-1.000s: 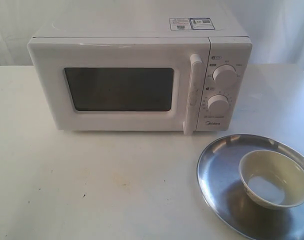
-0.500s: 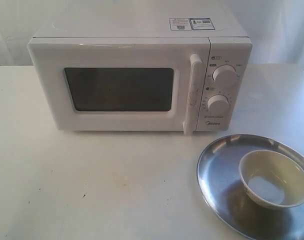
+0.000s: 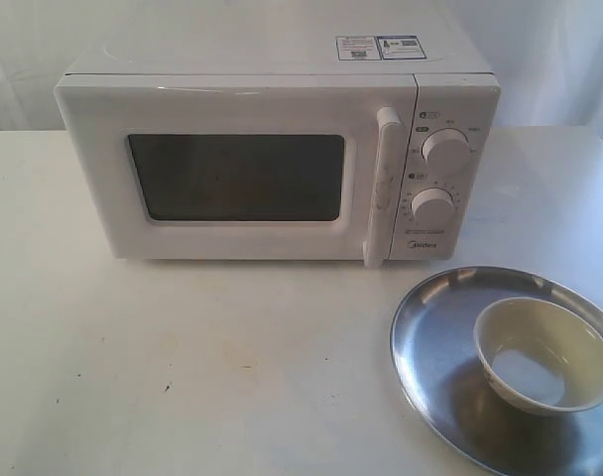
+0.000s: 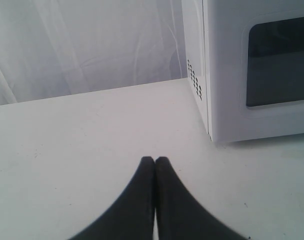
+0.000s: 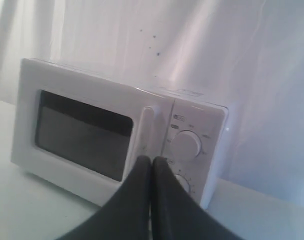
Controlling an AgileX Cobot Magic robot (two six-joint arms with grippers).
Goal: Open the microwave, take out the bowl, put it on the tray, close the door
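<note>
The white microwave [image 3: 277, 159] stands at the back of the table with its door [image 3: 232, 174] shut, the bar handle [image 3: 384, 183] upright. The cream bowl [image 3: 544, 354] sits upright on the silver tray [image 3: 430, 347] at the front right. Neither gripper shows in the exterior view. In the left wrist view my left gripper [image 4: 155, 161] is shut and empty above bare table, beside the microwave's [image 4: 252, 70] left corner. In the right wrist view my right gripper [image 5: 151, 160] is shut and empty, held back from the microwave [image 5: 117, 135], in line with its handle [image 5: 147, 132].
A white curtain [image 3: 549, 59] hangs behind the table. The tray overhangs the frame's lower right corner. Two round knobs [image 3: 445, 149] sit on the microwave's right panel. The white tabletop [image 3: 182, 357] stretches in front of the microwave.
A dark bit of the right arm that showed at the exterior view's right edge half a second ago is gone. Microwave, bowl and tray have not moved.
</note>
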